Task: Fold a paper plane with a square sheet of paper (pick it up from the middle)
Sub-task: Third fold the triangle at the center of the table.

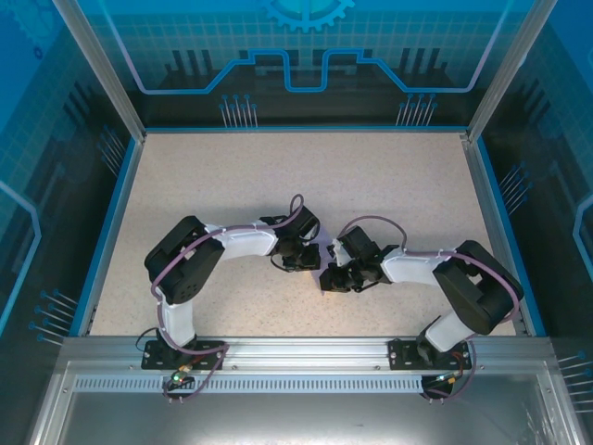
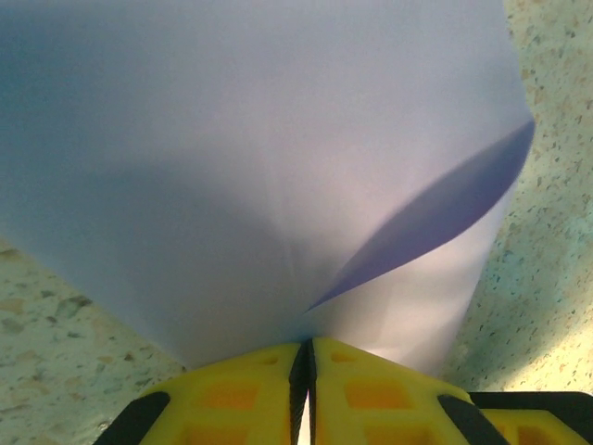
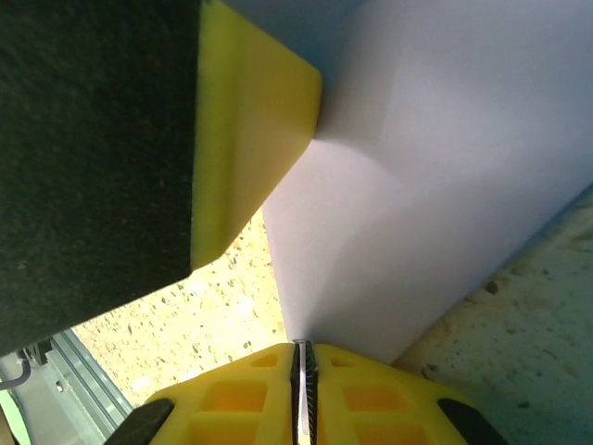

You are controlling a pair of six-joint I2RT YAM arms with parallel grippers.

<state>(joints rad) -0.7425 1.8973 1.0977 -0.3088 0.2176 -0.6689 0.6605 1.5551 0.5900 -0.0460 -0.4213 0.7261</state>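
Observation:
The lavender-purple sheet of paper (image 2: 259, 158) is held off the speckled table between both grippers. In the left wrist view it spreads wide with one curled fold casting a dark crease, and my left gripper (image 2: 308, 350) is shut on its near edge. In the right wrist view the sheet of paper (image 3: 445, 167) rises from my right gripper (image 3: 302, 348), which is shut on another edge. The left gripper's yellow finger (image 3: 250, 139) presses the sheet from the upper left there. From above, the left gripper (image 1: 298, 260) and the right gripper (image 1: 334, 276) meet at mid-table, hiding most of the paper.
The speckled beige table (image 1: 278, 176) is bounded by blue walls and an aluminium frame (image 1: 296, 348) at the near edge. Both arm bases stand on that rail.

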